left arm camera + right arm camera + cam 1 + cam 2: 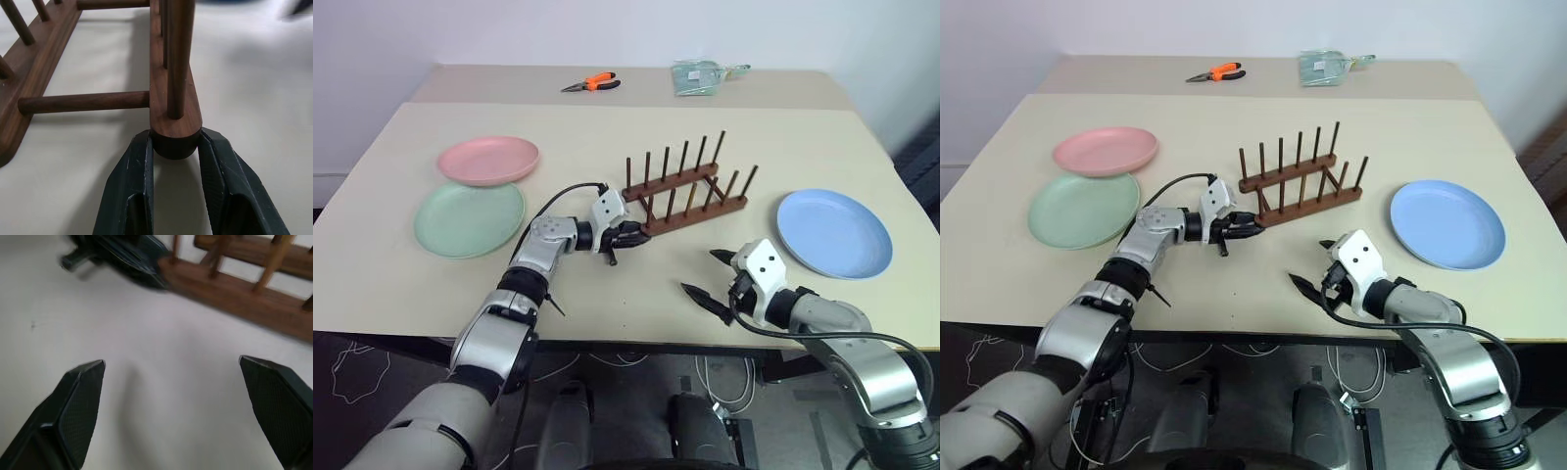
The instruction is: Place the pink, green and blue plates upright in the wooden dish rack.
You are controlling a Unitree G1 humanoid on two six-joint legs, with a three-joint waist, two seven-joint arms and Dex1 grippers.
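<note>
Standing mid-table, the wooden dish rack (683, 193) has its near rail end clamped between the left gripper (175, 147) fingers, seen closely from the left wrist. Right gripper (712, 276) spread apart. No writing legible on the plates: pink plate (488, 160), green plate (469, 217), blue plate (833, 233).

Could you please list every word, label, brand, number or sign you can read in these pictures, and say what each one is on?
None can be read.
The clear packet at the far edge of the table may carry print, but it is too small to read.
The pink plate, green plate, blue plate, dish rack and orange-handled pliers show no markings.
</note>
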